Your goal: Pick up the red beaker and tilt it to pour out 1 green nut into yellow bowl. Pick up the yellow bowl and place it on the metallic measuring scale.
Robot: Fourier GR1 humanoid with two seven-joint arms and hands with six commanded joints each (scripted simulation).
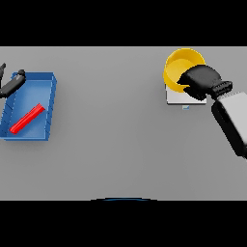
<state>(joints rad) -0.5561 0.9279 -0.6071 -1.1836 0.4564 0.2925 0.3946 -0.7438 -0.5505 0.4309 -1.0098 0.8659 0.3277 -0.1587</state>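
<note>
The yellow bowl [179,65] stands on the metallic measuring scale [177,98] at the table's far right. My right hand [200,79] lies over the bowl's right rim with its fingers curled round the rim. The red beaker [27,118] lies on its side in a blue tray [49,104] at the far left. My left hand [10,84] shows at the left edge, over the tray's far left corner, with its fingers straight. No green nut shows.
The blue tray takes up the left edge of the grey table [111,140]. The scale and bowl stand near the far right edge.
</note>
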